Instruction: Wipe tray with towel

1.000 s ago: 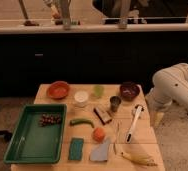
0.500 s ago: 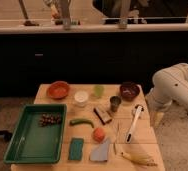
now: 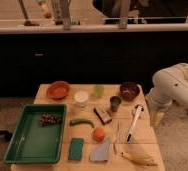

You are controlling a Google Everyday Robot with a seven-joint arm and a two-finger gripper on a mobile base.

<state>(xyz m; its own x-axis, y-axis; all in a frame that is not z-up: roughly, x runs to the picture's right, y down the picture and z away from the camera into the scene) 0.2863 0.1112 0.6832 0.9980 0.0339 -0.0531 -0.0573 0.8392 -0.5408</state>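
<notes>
Hand (image 3: pixel 158 118) same spot, rt of table (image 3: pixel 139 145) — spread, empty; towel (image 3: pixel 101 151), tray (image 3: pixel 22 145) as before.

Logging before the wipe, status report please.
Gripper open, empty, right of table. Towel untouched, near front edge. Dark clump in tray.

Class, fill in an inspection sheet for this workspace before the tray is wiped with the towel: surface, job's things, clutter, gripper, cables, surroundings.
Surface: wooden table, crowded.
Job's things: green tray at the left, with a dark cluster inside; towel on the table near the front edge, outside the tray.
Clutter: sponge left of the towel, orange bowl, dark bowl, metal cup, orange fruit, white brush, banana.
Gripper: gripper hangs beside the table's right edge, open and holding nothing.
Cables: nothing seen.
Surroundings: dark counter behind the table.
</notes>
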